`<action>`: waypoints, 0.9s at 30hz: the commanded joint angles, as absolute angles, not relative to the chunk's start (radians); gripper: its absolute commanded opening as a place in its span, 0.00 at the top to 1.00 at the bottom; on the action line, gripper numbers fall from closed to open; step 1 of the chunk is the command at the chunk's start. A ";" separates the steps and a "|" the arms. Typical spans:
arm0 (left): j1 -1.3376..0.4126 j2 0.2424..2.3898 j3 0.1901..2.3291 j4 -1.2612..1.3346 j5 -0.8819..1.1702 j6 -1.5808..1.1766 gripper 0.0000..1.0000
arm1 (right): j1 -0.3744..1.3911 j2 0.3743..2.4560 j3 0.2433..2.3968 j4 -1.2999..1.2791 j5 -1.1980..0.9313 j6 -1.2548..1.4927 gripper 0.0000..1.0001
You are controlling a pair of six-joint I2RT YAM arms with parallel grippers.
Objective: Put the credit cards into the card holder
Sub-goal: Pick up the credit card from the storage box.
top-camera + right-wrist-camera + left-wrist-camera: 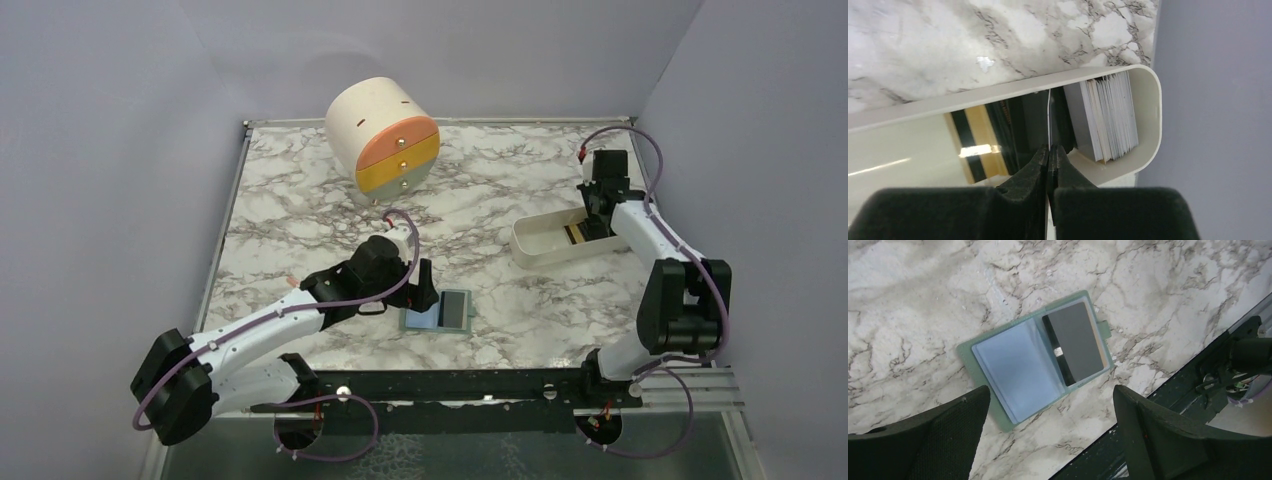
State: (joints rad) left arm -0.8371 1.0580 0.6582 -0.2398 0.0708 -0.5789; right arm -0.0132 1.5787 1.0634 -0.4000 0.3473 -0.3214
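The sage-green card holder (418, 321) (1013, 370) lies open on the marble near the front. A dark grey credit card (1079, 340) (456, 308) sits in its right half. My left gripper (425, 285) (1051, 394) hovers open above the holder's back-left corner, holding nothing. My right gripper (597, 215) (1049, 147) reaches into the white tray (535, 250) (998, 92). It is shut on a thin credit card (1049, 115) seen edge-on. A stack of pale grey cards (1110, 117) stands at the tray's end, and black and tan-gold cards (973, 145) lean beside the fingers.
A cream cylinder with orange, yellow and grey drawers (385, 140) lies at the back of the table. A black rail (470, 385) runs along the near edge by the arm bases. Grey walls close in at the back and both sides.
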 commanded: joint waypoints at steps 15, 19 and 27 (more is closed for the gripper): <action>-0.820 1.109 0.631 -0.293 -0.018 -0.646 0.18 | 0.253 1.218 1.133 -0.606 -0.021 0.171 0.99; -0.799 1.069 0.613 -0.300 -0.008 -0.677 0.24 | 0.297 1.114 1.036 -0.510 -0.134 0.287 0.99; -0.709 1.052 0.541 -0.240 0.075 -0.693 0.47 | 0.462 1.057 0.870 -0.372 -0.233 0.523 0.99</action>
